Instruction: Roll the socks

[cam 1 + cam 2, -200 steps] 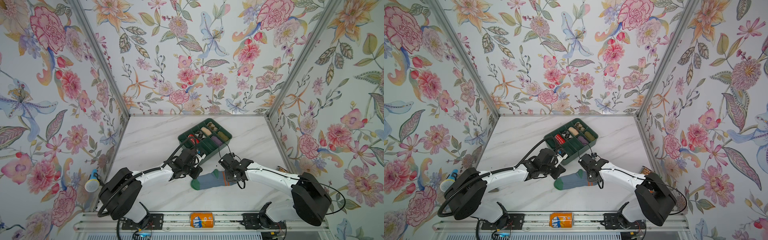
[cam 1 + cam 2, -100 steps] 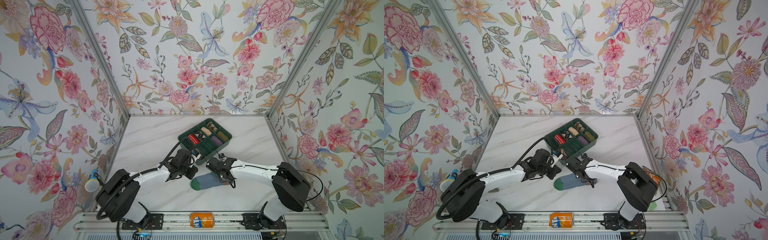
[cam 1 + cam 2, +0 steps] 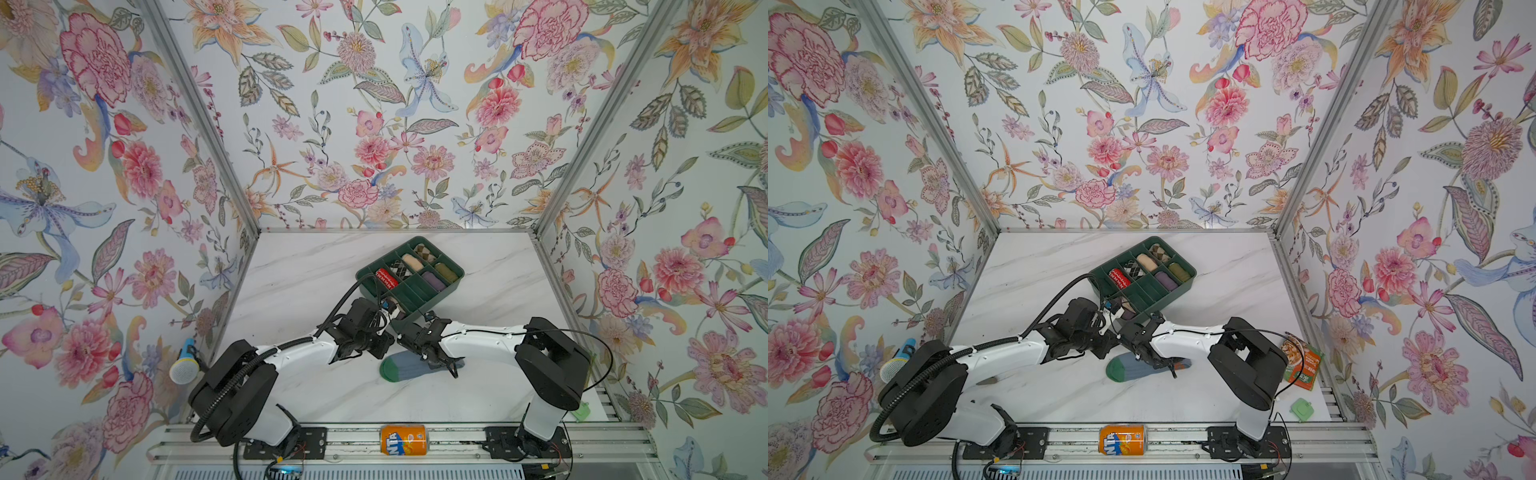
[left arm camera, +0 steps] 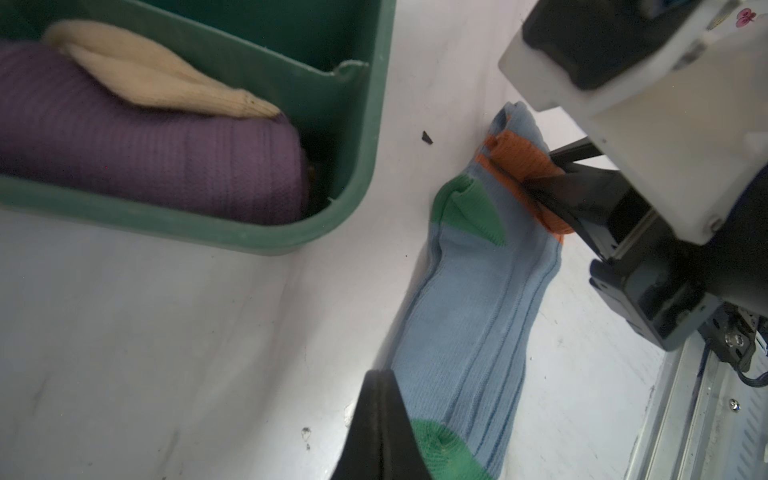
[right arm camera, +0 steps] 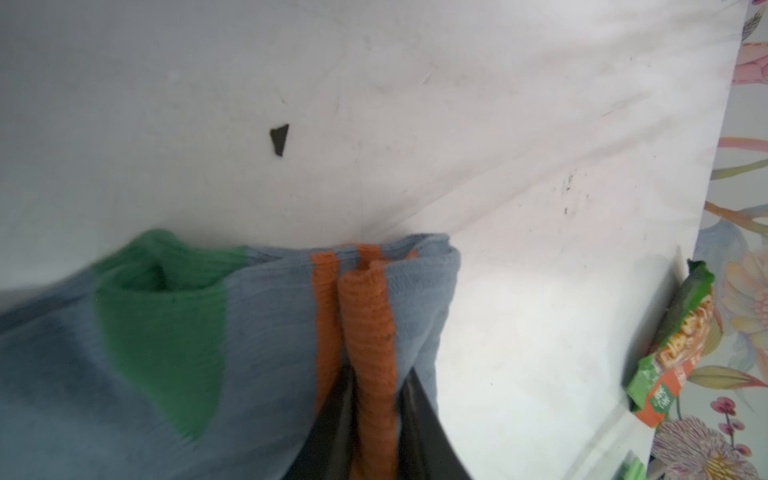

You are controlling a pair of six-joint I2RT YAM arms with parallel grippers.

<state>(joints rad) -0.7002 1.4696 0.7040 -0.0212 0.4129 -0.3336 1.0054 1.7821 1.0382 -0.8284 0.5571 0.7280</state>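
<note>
White marble-look table (image 3: 311,270) with faint grey veins. A dark green divided tray (image 3: 441,297) sits toward the back, a little right of centre (turned at an angle to the edges). Near the front, grey-blue socks (image 3: 405,368) lie flat, green toe pointing left, just in front of the tray's near corner. A tiny dark chip (image 5: 279,139) lies beside them. At the right edge a snack packet (image 3: 1302,361) rests by the wall, with a small green piece (image 3: 1301,409) near the front right corner
</note>
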